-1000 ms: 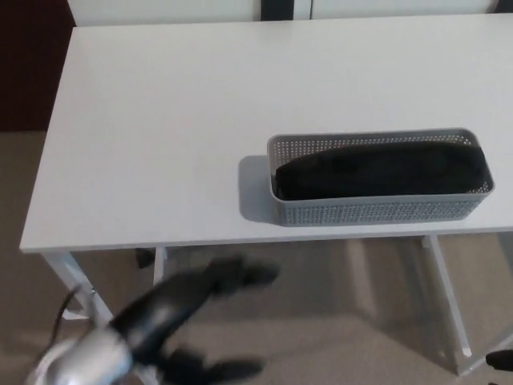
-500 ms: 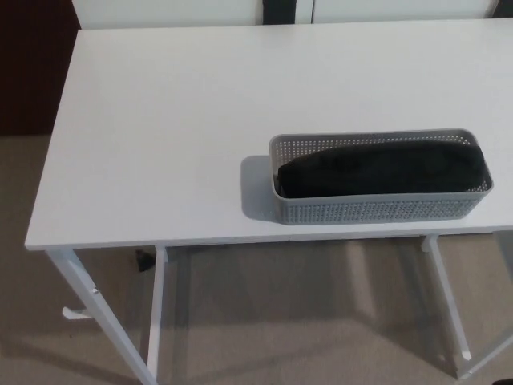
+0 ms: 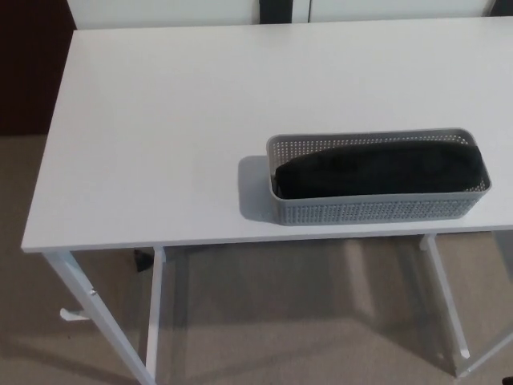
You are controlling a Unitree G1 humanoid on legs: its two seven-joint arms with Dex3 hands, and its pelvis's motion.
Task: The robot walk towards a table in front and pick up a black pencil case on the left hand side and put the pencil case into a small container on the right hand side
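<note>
The black pencil case [image 3: 381,170] lies lengthwise in the narrow grey container [image 3: 377,210] on the white surface [image 3: 160,144], the only way it fits. Neither hand shows, so I cannot tell its grip.

One white table [image 3: 160,144]. One grey perforated container [image 3: 377,210], and one black pencil case [image 3: 377,170] inside it (a single long pouch that takes up nearly the whole basket). Four white leg struts [image 3: 155,313] show under the tabletop, two at each end. One small dark object [image 3: 144,258] lies on the floor beneath the table.
</note>
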